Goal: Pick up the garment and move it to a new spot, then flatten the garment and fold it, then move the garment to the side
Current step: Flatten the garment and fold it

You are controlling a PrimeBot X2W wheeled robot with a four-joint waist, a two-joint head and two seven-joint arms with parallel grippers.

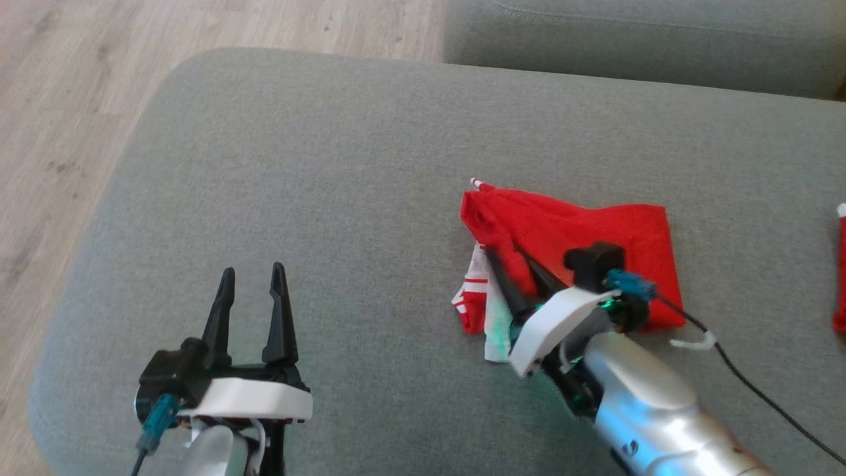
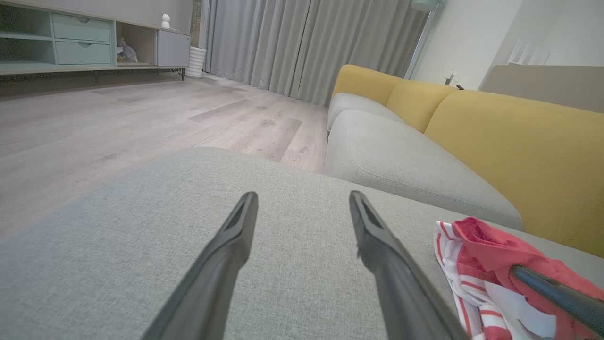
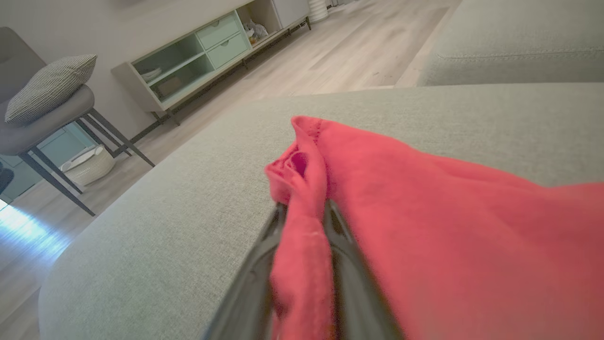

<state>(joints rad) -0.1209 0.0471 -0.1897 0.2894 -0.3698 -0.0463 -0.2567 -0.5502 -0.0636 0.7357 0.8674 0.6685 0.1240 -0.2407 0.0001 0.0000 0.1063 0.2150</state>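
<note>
Right pincer point(image 1: 503, 251): narrow around a red fold; whether it grips, I can't tell.
Left pincer point(image 1: 253, 272): wide open, empty.
Garment point(image 1: 595, 228): right side of cushion point(image 1: 330, 165), far from its left edge.
Risk: cloth snags my fingers, dragging folds apart.

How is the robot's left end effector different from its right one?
The left end effector has its fingers spread wide with nothing between them. The right end effector has its fingers closer, with a fold of the red garment between them. The left one is over the bare grey sofa cushion; the right one reaches onto the garment. Both have two long dark fingers.
</note>
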